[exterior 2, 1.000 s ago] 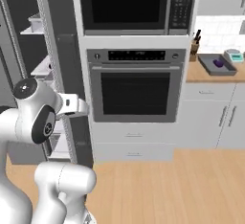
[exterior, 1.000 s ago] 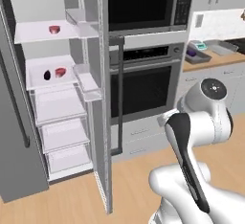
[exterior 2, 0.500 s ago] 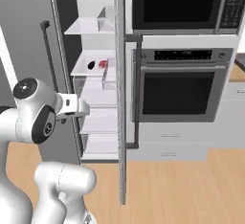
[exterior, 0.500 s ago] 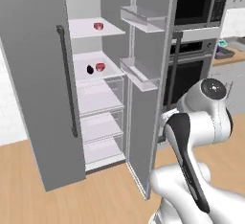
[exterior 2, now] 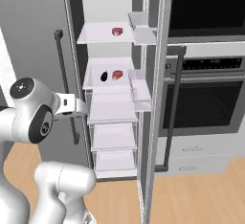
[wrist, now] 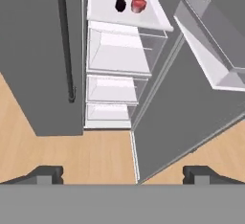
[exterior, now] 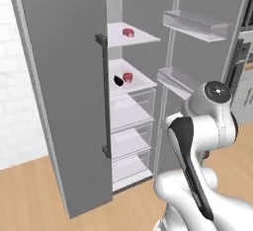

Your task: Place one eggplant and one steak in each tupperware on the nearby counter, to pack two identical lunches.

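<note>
An open fridge stands in front of me. On its middle shelf (exterior: 141, 83) a dark eggplant (exterior: 118, 80) (exterior 2: 104, 76) (wrist: 120, 3) lies just left of a red steak (exterior: 128, 77) (exterior 2: 117, 75) (wrist: 138, 5). A second steak (exterior: 128, 32) (exterior 2: 116, 31) rests on the shelf above. My gripper (wrist: 123, 175) hangs open and empty, well back from the shelves, over the wooden floor. The tupperware and nearly all of the counter are out of view.
The fridge's right door (exterior: 207, 67) swings out toward me with white bins (exterior: 197, 25) on its inner face. The left door (exterior: 59, 87) is closed, with a dark handle (exterior: 105, 96). Clear drawers (wrist: 117, 50) sit below the shelf. A wall oven (exterior 2: 206, 98) stands to the right.
The whole picture has shifted: the base has turned left from the oven and counter to face the fridge, which now looks closer. The gripper stays open.
</note>
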{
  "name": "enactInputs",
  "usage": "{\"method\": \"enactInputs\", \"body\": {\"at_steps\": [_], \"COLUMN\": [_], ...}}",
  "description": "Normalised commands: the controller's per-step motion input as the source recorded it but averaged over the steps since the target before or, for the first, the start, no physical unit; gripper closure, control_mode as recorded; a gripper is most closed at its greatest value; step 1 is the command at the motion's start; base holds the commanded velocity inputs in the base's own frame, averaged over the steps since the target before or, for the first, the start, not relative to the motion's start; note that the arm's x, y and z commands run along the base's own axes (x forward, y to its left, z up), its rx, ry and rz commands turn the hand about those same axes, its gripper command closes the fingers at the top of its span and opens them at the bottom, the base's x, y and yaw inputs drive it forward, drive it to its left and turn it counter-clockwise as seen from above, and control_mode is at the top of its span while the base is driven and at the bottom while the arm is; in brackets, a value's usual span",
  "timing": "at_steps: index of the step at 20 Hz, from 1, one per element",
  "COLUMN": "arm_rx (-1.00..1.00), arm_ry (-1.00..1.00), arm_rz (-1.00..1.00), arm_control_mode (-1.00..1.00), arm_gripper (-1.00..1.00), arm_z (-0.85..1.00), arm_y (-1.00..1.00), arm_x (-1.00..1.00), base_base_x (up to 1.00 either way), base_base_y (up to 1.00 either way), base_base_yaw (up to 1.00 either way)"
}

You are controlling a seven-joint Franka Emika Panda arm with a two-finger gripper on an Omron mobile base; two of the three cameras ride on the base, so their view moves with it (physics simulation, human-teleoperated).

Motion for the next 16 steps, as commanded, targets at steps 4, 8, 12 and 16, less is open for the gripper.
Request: {"method": "enactInputs", "body": {"at_steps": [4,8,12,16], "arm_rx": [0.0,0.0,0.0,0.0], "arm_ry": [0.0,0.0,0.0,0.0], "arm_rz": [0.0,0.0,0.0,0.0], "arm_control_mode": [1.0,1.0,1.0,1.0], "arm_gripper": [-1.0,-1.0,-1.0,-1.0], "arm_z": [0.0,0.0,0.0,0.0], "arm_y": [0.0,0.0,0.0,0.0], "arm_x": [0.0,0.0,0.0,0.0], "base_base_x": [0.86,0.84,0.88,0.77], "base_base_y": [0.01,0.0,0.0,0.0], "base_base_yaw": [-0.25,-0.22,-0.21,-0.17]}}
